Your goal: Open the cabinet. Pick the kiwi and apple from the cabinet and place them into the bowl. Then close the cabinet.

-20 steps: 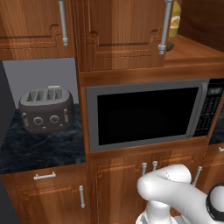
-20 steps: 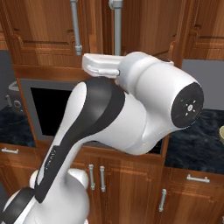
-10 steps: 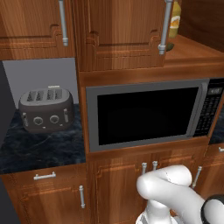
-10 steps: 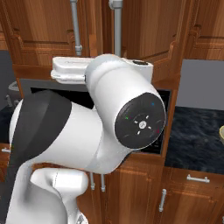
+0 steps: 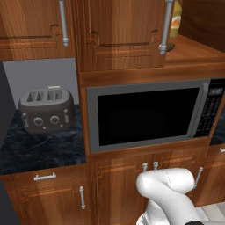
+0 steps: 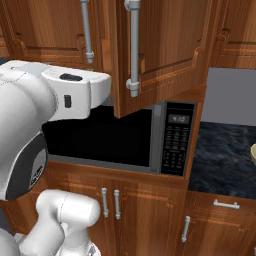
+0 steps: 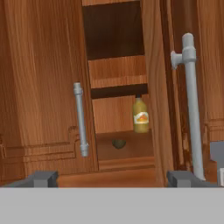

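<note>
The cabinet (image 5: 118,35) hangs above the microwave, with its right door (image 6: 165,45) swung out and its left door (image 7: 43,87) shut. Through the gap in the hand view, the kiwi (image 7: 118,143) lies on the lower shelf beside a yellow bottle (image 7: 140,116). The kiwi (image 5: 170,46) also peeks out low behind the door handle. The apple is hidden. A sliver of the bowl (image 6: 253,152) shows at the right edge of the counter. My gripper (image 7: 113,179) is open and empty, in front of the opening and short of the shelf, with the open door's handle (image 7: 191,105) just to its right.
A microwave (image 5: 149,116) sits directly under the cabinet. A toaster (image 5: 46,110) stands on the dark counter (image 5: 39,151) to the left. Low cabinets with short handles (image 6: 110,202) run below. My white arm (image 6: 45,100) fills the left of the right base view.
The arm has swung to the left across the right base view, uncovering the microwave and the open door. The cabinet doors have not moved.
</note>
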Tool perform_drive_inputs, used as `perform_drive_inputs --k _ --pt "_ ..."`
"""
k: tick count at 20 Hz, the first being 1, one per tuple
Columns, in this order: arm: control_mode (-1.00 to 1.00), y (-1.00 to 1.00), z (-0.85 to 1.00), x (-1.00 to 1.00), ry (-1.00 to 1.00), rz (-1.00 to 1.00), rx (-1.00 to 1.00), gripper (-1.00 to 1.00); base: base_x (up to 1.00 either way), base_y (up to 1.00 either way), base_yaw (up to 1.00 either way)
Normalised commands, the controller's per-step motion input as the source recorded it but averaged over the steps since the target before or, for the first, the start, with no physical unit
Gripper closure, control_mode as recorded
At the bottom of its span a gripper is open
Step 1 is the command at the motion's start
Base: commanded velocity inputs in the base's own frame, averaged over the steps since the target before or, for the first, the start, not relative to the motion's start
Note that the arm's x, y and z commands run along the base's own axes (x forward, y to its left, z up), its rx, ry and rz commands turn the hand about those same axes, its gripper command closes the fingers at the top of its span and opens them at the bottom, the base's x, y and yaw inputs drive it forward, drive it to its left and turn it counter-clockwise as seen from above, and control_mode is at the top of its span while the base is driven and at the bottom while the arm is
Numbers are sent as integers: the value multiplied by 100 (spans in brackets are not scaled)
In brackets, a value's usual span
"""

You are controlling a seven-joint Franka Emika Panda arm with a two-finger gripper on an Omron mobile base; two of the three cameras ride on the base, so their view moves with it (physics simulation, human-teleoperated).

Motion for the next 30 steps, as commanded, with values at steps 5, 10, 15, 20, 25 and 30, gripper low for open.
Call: perform_drive_inputs --k 5,10,15,20,25,30 --pt "-100 41 0 1 7 -51 0 -100 0 0 0" --pt "-100 29 -1 39 11 -38 0 -100 0 0 0" --pt "-100 19 -1 48 11 -31 0 -100 0 0 0" --pt "-100 2 0 44 8 -28 0 -100 0 0 0" --pt "-100 0 -3 47 6 -26 0 -100 0 0 0" --pt "-100 -14 -4 17 1 -16 0 -100 0 0 0"
